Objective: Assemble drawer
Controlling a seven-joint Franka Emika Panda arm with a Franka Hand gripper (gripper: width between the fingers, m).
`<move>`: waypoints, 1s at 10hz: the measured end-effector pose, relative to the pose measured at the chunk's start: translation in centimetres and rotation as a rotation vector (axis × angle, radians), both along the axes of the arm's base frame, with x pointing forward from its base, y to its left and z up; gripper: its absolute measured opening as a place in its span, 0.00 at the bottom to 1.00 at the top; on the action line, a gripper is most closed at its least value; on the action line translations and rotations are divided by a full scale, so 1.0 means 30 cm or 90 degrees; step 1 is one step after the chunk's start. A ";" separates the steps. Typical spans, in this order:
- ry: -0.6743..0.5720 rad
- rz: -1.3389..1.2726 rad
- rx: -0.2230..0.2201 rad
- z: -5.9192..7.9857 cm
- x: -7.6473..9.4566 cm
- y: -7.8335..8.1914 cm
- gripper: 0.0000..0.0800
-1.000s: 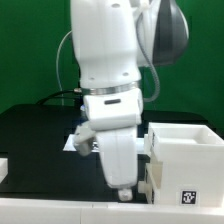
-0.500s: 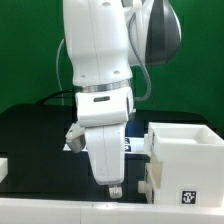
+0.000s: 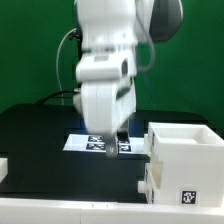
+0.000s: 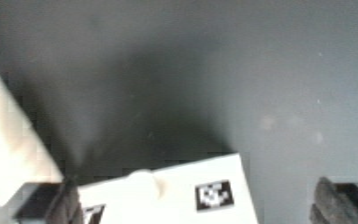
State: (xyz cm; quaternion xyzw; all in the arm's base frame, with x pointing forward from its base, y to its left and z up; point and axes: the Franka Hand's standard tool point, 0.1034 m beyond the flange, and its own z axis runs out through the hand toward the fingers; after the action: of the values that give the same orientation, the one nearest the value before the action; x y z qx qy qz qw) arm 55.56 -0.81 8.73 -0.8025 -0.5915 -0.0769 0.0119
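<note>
The white cube-like drawer housing (image 3: 186, 148) stands at the exterior view's right. A black-and-white tag sits low on its front. My gripper (image 3: 114, 148) hangs raised above the black table, just left of the housing, and holds nothing. In the wrist view the gripper (image 4: 202, 206) is open, with its fingers (image 4: 44, 204) wide apart. A white tagged part (image 4: 167, 192) lies below, between them. It is untouched, and I cannot tell which part it is.
The marker board (image 3: 88, 143) lies flat on the black table (image 3: 40, 140) behind the gripper. A small white piece (image 3: 4, 168) sits at the exterior view's far left edge. A white border (image 3: 60, 208) runs along the table's front. A green wall stands behind.
The gripper has risen from near the table's front edge and moved toward the exterior view's left, now level with the marker board. It stays empty.
</note>
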 end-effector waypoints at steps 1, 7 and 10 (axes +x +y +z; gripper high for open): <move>0.014 -0.030 0.001 -0.028 -0.077 0.026 0.81; 0.040 -0.233 0.011 -0.044 -0.230 0.082 0.81; 0.049 -0.328 0.030 -0.103 -0.334 0.221 0.81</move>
State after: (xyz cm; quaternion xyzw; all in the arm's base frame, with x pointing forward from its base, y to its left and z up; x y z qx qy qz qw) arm 45.55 5.83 5.63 -0.9286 -0.3646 -0.0609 0.0330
